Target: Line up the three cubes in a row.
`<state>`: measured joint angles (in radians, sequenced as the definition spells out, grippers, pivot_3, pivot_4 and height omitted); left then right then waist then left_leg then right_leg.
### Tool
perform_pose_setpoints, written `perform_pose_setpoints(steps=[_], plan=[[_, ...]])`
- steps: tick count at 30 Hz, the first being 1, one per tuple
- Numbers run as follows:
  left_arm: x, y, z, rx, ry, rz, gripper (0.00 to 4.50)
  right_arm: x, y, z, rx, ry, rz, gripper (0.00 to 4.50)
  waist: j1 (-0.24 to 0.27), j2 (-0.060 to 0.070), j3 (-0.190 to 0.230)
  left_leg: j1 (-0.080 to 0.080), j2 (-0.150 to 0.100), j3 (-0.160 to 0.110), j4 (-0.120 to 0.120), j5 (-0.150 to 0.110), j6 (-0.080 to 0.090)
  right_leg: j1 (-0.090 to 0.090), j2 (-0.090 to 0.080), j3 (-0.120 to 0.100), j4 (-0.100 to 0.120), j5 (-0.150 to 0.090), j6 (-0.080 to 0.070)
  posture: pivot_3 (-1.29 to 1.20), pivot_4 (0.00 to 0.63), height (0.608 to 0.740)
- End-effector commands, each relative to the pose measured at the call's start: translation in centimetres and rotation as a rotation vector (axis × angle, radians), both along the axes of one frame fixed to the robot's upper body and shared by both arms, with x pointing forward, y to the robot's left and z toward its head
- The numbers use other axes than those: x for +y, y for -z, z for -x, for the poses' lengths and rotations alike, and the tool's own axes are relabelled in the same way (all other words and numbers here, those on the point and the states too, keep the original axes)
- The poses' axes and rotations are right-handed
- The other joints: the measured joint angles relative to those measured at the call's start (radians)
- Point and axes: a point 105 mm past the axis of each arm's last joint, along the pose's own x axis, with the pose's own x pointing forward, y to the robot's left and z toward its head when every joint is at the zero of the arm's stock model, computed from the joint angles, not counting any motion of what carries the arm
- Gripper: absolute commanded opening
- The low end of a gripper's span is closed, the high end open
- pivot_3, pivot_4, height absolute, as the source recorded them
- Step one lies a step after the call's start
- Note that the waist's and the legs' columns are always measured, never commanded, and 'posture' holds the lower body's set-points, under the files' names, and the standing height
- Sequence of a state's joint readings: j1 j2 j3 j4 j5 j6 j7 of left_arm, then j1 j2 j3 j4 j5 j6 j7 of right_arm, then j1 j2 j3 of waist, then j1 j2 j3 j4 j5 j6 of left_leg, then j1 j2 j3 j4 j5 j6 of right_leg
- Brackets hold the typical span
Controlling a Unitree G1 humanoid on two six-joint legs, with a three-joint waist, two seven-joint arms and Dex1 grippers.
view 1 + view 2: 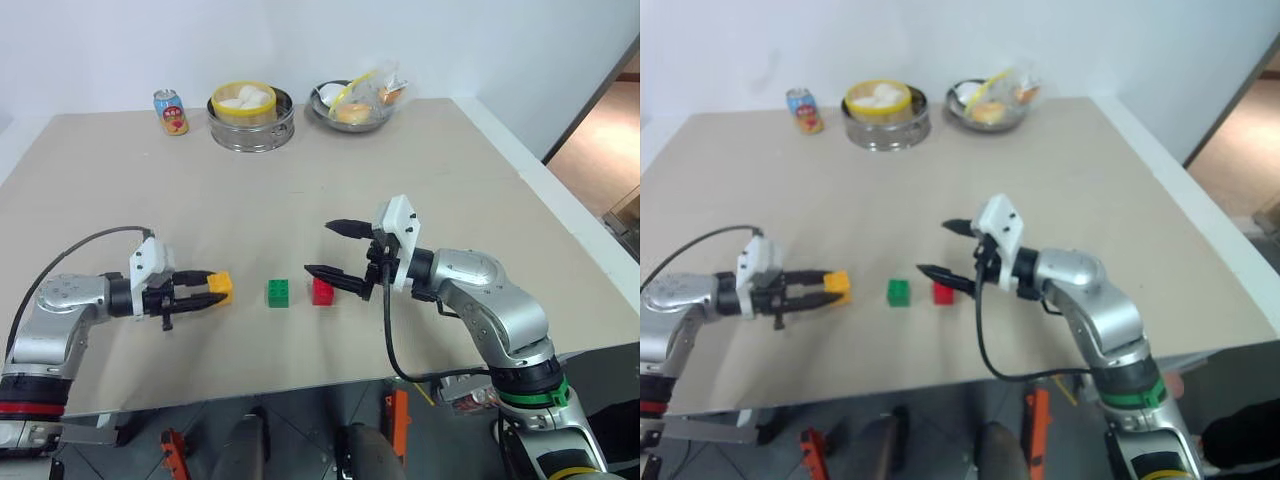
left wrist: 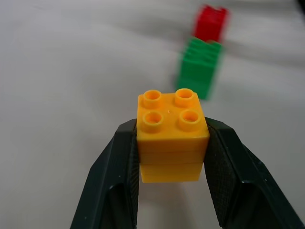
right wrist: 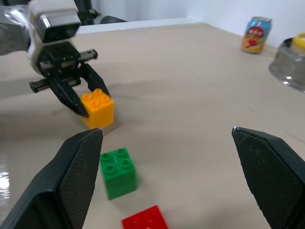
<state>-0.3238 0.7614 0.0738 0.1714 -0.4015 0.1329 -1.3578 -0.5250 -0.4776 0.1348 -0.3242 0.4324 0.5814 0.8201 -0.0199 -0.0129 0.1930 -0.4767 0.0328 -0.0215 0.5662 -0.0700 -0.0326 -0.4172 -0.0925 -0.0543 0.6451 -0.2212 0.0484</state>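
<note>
A: Placement is the step in hand, it seems. The yellow-orange cube (image 2: 172, 136) is clamped between the fingers of the left gripper (image 1: 213, 288), at about nine o'clock from the green cube (image 1: 278, 293), with a clear gap between them.

B: And the red cube (image 1: 322, 291)?

A: It is set just beside the green one, at its three o'clock. The right gripper (image 1: 343, 253) is held with its fingers wide apart, empty, the lower fingertip close to the red cube; contact cannot be judged.

B: How should the step be done well?

A: The held cube should be brought down on the line already drawn by green and red, its gap matched to theirs, and its faces squared before release. The fingers should be parted only once the base is flat on the table (image 1: 450, 180).

B: Which way is it pointed?

A: Studs are turned upward. No long axis is offered by a near-cubic block; only its side faces can be aligned with the row.
</note>
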Motion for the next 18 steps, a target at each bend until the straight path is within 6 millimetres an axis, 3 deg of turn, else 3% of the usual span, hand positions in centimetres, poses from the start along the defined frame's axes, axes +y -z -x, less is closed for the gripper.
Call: perform_pose_setpoints(steps=[1,6,12,18], plan=[[0.2,-0.7,0.1,-0.035,0.071,-0.025,1.31,0.4,-1.8,1.1,-0.058,-0.048,-0.005,4.5,0.0,0.0,0.0,0.0,0.0,0.001,0.0,0.0,0.0,-0.001,0.0,0.0,0.0,0.0,0.0,0.0,0.15,0.74],[-0.3,-0.2,-0.2,-0.077,0.107,-0.023,1.31,0.3,-1.6,2.0,0.003,-0.107,0.002,4.5,0.0,0.0,0.0,-0.001,0.001,0.003,-0.001,-0.001,0.001,-0.002,0.0,-0.001,0.0,0.0,0.001,0.0,0.15,0.74],[-0.7,0.2,-0.7,-0.118,0.116,-0.03,1.31,0.0,-0.8,4.5,0.052,-0.241,0.087,4.5,0.0,0.0,0.0,-0.002,0.004,0.004,-0.001,0.0,0.002,0.0,0.002,-0.001,0.0,0.0,0.0,0.0,0.15,0.74],[-0.6,0.4,-0.9,-0.133,0.119,-0.044,1.31,-0.2,0.3,4.9,0.049,-0.262,0.138,4.5,0.0,0.0,0.0,-0.002,0.004,0.004,0.0,-0.001,0.001,-0.001,0.002,-0.001,0.0,0.001,0.0,0.0,0.15,0.74]])
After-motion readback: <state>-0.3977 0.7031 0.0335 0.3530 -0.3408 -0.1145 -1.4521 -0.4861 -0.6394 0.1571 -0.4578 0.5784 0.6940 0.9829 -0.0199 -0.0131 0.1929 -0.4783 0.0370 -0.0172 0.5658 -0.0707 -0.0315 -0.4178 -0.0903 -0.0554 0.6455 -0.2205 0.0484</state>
